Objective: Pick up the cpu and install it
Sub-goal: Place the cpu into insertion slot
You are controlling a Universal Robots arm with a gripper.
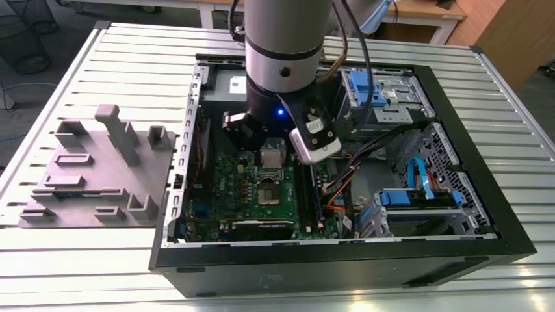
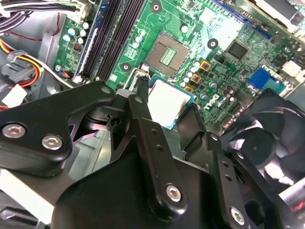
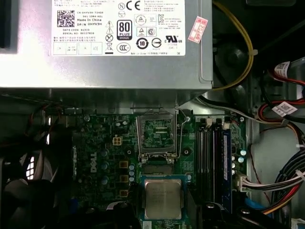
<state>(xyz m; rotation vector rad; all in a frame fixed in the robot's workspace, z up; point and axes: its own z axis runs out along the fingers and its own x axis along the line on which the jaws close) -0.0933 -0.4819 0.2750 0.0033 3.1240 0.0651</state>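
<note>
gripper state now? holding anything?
Gripper: closed on the cpu, held over the motherboard; socket empty.

The small square silver-topped cpu [image 3: 163, 198] hovers over the green motherboard [image 3: 95, 143] beside long black memory slots [image 3: 209, 157]; the open metal socket frame [image 3: 139, 136] lies between it and the grey power-supply box [image 3: 109, 71].

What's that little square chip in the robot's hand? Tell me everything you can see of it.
The cpu is a small flat square with a dull silvery metal top and a thin bluish-green rim. The hand is shut on it, black fingers at two opposite edges, holding it top-up above the green motherboard, near the open, empty socket and not seated in it.
</note>
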